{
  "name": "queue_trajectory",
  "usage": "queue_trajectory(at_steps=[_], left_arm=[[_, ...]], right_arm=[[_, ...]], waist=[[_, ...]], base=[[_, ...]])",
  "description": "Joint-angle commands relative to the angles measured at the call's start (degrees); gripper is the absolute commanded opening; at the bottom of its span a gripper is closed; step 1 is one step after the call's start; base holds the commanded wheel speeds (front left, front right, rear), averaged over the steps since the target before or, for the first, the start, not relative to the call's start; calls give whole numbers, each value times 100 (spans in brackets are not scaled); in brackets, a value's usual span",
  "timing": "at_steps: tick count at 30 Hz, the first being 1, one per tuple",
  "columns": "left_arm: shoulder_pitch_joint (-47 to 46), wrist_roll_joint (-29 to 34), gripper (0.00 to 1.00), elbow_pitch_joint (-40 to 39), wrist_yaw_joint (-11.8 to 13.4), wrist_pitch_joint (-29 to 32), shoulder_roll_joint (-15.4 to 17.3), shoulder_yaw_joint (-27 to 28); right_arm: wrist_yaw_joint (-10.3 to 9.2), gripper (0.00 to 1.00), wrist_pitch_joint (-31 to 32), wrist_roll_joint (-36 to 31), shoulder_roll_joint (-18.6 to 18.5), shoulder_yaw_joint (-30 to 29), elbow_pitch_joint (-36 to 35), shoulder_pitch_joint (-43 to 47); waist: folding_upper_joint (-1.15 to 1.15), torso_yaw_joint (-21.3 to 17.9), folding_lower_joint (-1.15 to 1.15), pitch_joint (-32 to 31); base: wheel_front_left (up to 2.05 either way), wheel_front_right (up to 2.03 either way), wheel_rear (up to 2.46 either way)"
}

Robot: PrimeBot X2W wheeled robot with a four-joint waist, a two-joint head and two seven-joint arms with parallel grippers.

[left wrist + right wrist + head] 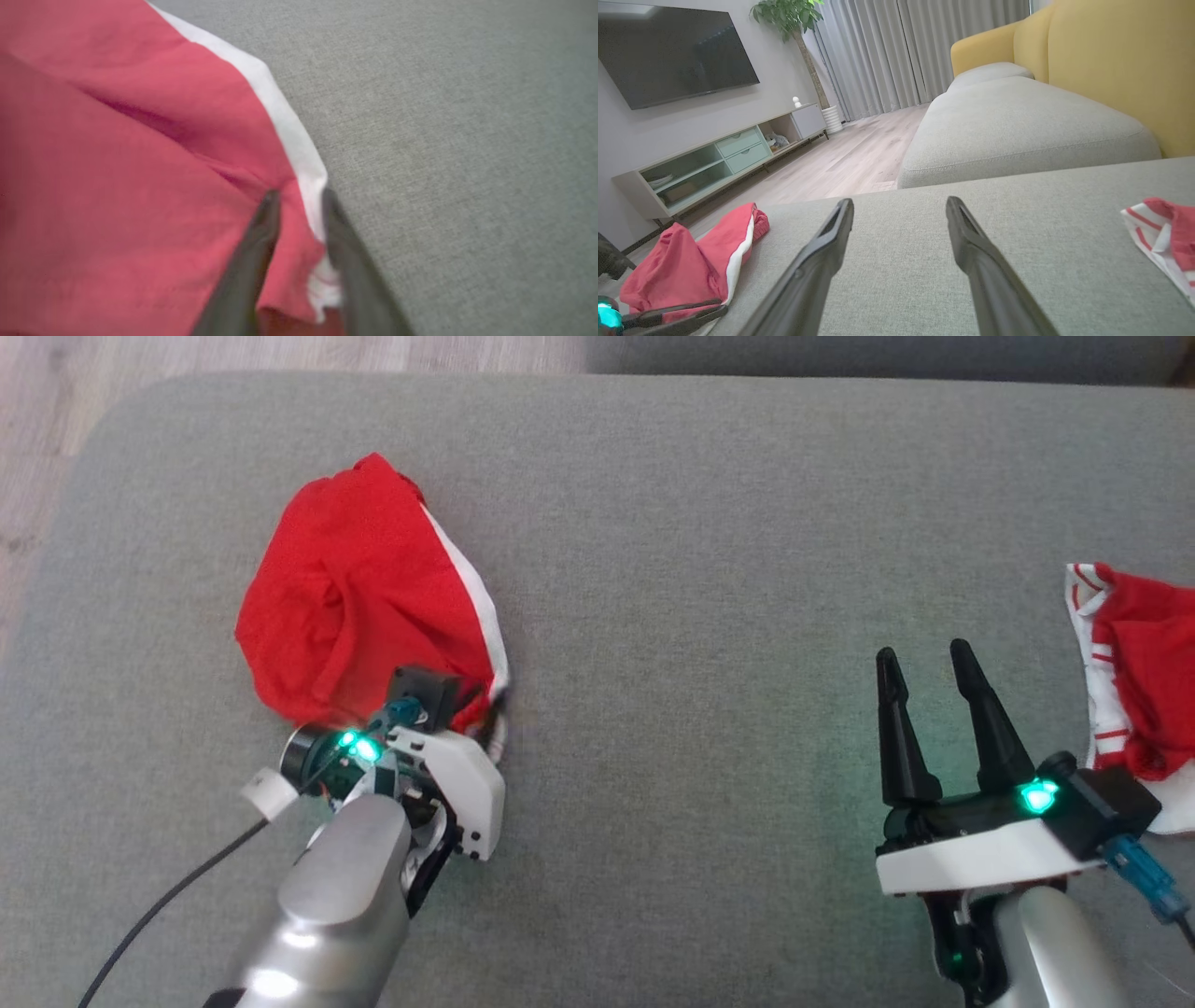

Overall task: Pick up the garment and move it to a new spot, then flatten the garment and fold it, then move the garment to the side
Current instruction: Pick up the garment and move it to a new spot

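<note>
**Left hand on the garment's hem**

Our left hand (299, 200) is pinching a fold of the red garment (355, 597) at its white-striped near edge. The garment is lying crumpled on the left of the grey sofa seat (700, 523). Our right hand (926, 655) is hovering with fingers spread over bare cushion, well apart from it. A second red-and-white cloth (1139, 663) is lying just to its right.

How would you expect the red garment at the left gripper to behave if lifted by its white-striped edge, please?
Probably floppy: the red garment lies crumpled in soft folds, so it would likely drape from the edge that the left gripper pinches. It looks thin, so likely light. Pushed, it would probably bunch on the textured grey cushion rather than slide.
</note>
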Motion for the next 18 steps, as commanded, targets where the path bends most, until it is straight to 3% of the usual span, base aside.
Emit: queue_trajectory(at_steps=[1,8,13,18], left_arm=[[-70,-56,0,5,10,-65,132,49],[-85,-486,0,-271,9,-902,108,67],[-26,-884,0,-970,9,-1719,180,1],[86,-1066,0,-1798,9,-2032,226,13]], right_arm=[[-4,100,-62,18,-25,134,-154,-179],[-4,100,-62,60,-25,142,-54,-92],[-4,100,-62,109,-25,166,-14,-12],[-4,100,-62,140,-25,199,2,72]], waist=[[0,-22,0,-65],[0,-116,0,-448],[0,-246,0,-719],[0,-399,0,-844]], base=[[0,0,0],[0,0,0],[0,0,0],[0,0,0]])
